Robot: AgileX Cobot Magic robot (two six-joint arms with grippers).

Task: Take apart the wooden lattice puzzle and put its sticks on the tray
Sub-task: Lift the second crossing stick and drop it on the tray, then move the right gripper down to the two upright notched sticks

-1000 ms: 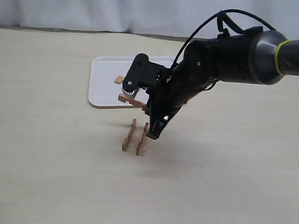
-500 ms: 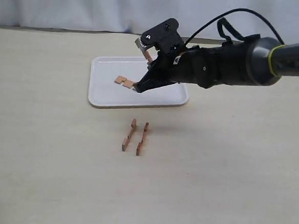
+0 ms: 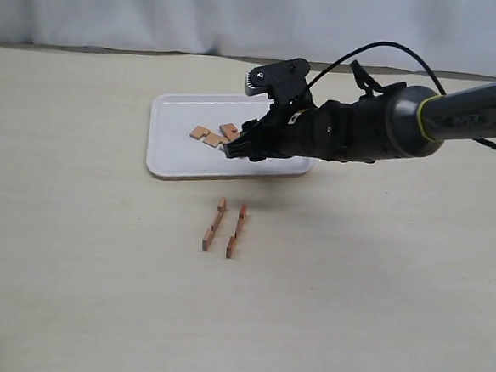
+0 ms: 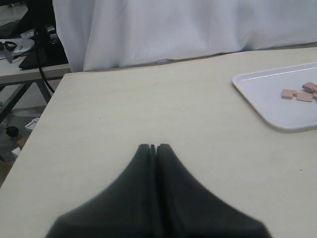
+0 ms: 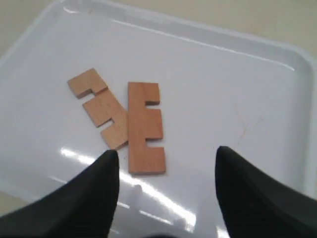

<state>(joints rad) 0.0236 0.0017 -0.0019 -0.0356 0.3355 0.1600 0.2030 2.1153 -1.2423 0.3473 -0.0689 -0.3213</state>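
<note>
Two notched reddish-brown sticks (image 5: 144, 127) lie flat, touching, on the white tray (image 3: 173, 159); the left wrist view catches them (image 4: 297, 94) at its edge. My right gripper (image 5: 166, 154) hovers just above the tray by those sticks, open, nothing between its fingers. In the exterior view it is the right gripper (image 3: 240, 147) over the tray's right half. Two more sticks (image 3: 214, 224) (image 3: 235, 230) stand side by side on the table in front of the tray, apart from each other. My left gripper (image 4: 153, 147) is shut and empty, far from the tray.
The right arm (image 3: 380, 127) reaches in from the right over the table. A white curtain (image 3: 158, 9) hangs behind the table's far edge. In the left wrist view the table's side edge (image 4: 29, 144) drops off toward another table and cables.
The right gripper carried a stick up to the tray, lowered over it, opened and let it go beside the stick lying there.
</note>
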